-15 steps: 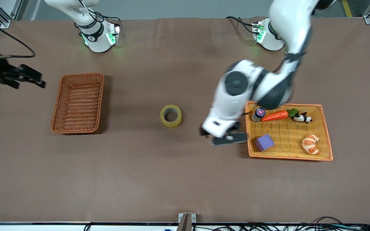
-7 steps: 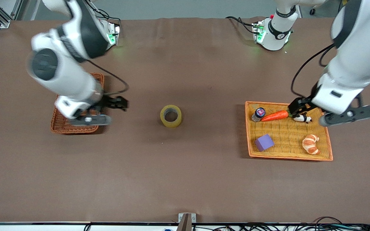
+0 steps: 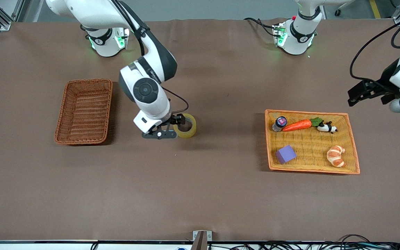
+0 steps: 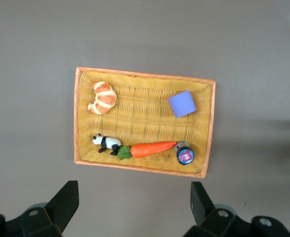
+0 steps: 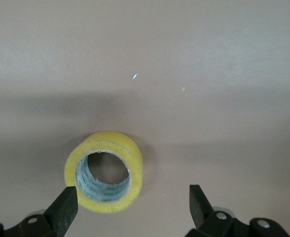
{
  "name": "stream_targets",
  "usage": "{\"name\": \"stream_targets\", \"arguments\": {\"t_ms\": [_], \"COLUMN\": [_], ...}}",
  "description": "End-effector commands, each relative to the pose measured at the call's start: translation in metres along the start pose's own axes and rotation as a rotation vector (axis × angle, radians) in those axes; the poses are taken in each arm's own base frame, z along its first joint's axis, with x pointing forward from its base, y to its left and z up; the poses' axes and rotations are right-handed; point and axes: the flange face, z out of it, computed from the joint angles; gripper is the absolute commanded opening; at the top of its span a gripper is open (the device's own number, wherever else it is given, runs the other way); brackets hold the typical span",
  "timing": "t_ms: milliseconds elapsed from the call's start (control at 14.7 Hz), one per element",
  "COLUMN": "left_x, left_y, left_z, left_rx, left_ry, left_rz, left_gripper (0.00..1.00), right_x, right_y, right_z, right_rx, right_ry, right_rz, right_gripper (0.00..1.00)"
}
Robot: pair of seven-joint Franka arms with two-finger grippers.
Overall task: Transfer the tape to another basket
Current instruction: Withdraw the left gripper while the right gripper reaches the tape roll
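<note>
Front view: one tape (image 3: 185, 125) seen flat on table (image 3: 200, 194), between one basket (image 3: 84, 111) and one tray (image 3: 312, 141). Right gripper (image 3: 175, 122) held over tape edge, jaws spread, nothing pinched. Left gripper (image 3: 365, 93) held above table's left-arm end, jaws spread, empty. Five items counted in tray: bottle (image 3: 279, 123), carrot (image 3: 299, 125), panda (image 3: 326, 127), cube (image 3: 285, 154), croissant (image 3: 336, 156).

Bright, even overhead light, soft shadows; wrist views perhaps slightly soft.

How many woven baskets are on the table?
2: the reddish-brown basket toward the right arm's end, holding nothing, and the orange-yellow tray toward the left arm's end, holding toys.
</note>
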Motion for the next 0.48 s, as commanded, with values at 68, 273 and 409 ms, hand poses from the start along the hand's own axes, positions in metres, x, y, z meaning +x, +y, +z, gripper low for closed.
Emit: {"name": "stream_targets", "arguments": {"t_ms": [68,273,409], "left_x": [-0.023,-0.027,-0.030], "left_y": [-0.002,0.001,0.005], "left_z": [-0.007,-0.011,-0.014], "left_rx": [-0.015,-0.016,-0.015], "left_ry": [-0.015,-0.017,-0.020], "left_rz": [0.021,0.027,0.036], "left_gripper": [1.00,1.00,1.00], "right_x": [-0.018,-0.030,-0.040], "right_y": [-0.006,-0.019,-0.021], "right_z": [0.052,0.078,0.095], "right_rx": [-0.013,-0.027,-0.032], "right_ry": [0.032,0.020,0.021], "right_rz": [-0.011,-0.037,-0.054], "right_gripper": [1.00,1.00,1.00]}}
